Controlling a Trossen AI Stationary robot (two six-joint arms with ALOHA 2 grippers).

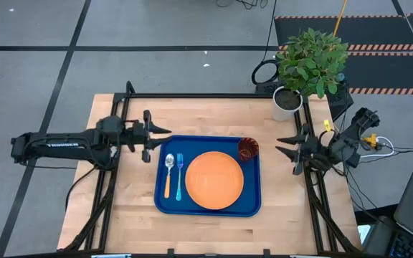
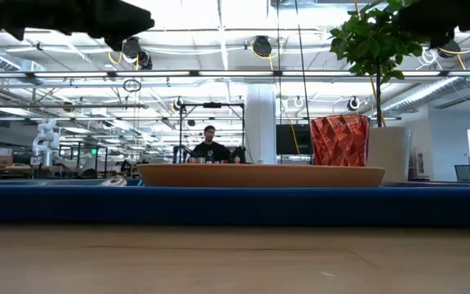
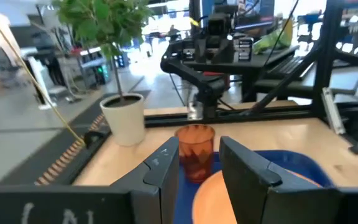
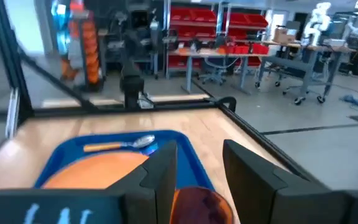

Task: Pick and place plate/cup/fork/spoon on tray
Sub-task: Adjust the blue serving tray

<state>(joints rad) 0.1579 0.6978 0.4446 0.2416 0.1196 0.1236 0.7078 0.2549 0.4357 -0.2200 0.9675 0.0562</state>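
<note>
Tray [image 1: 160, 204]: dark-blue plastic rectangle, rounded corners, raised rim, sits mid-counter [image 1: 120, 222] on pale wood planks.

Contents:
- plate [image 1: 214, 180]: plain orange, round, smooth matte, fills the tray's centre-right. Low view shows it as a shallow dish with a thin rim.
- cup [image 1: 247, 149]: small translucent reddish-brown tumbler, faceted wall in the low view, upright in the tray's far right corner, just beside the plate's edge.
- spoon [image 1: 168, 172]: shiny metal bowl, orange-yellow handle, lying flat at the tray's left, bowl toward the far side.
- fork [image 1: 179, 176]: slim light-blue plastic, lying parallel to the spoon, between it and the plate, tines toward the far side.

All four items are on the tray.

Left gripper [image 1: 165, 135]: hovers off the tray's far left corner, pointing right, jaws apart with a narrow gap, holding nothing.
Right gripper [image 1: 282, 145]: hovers right of the tray near the cup, pointing left, jaws apart, also holding nothing.

White pot [image 1: 287, 101] with a leafy green plant [image 1: 312, 61] stands at the counter's far right corner, off the tray.

Low view: a person [image 2: 210, 147] is seated far back in the room behind the counter.
</note>
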